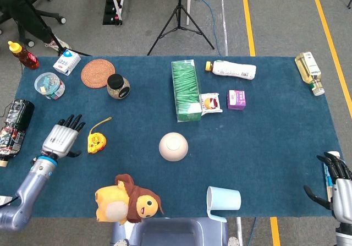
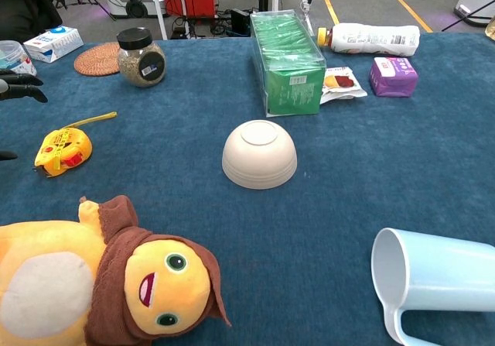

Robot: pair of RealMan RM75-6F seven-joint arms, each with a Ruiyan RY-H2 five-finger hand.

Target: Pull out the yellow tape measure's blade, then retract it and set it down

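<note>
The yellow tape measure (image 1: 96, 142) lies flat on the blue cloth at the left, with a short length of yellow strap (image 1: 102, 124) sticking out toward the far side. It also shows in the chest view as the tape measure (image 2: 62, 148). My left hand (image 1: 62, 137) hovers just left of it, fingers spread and apart from it, holding nothing. Only the fingertips (image 2: 23, 83) of that hand reach the chest view's left edge. My right hand (image 1: 336, 185) hovers at the table's near right corner, fingers loosely apart and empty.
A plush toy (image 1: 126, 198) lies near the front edge, a white upturned bowl (image 1: 173, 146) sits mid-table, and a pale blue mug (image 1: 223, 198) lies on its side. A glass jar (image 1: 117, 86), woven coaster (image 1: 98, 72) and green box (image 1: 185, 88) stand further back.
</note>
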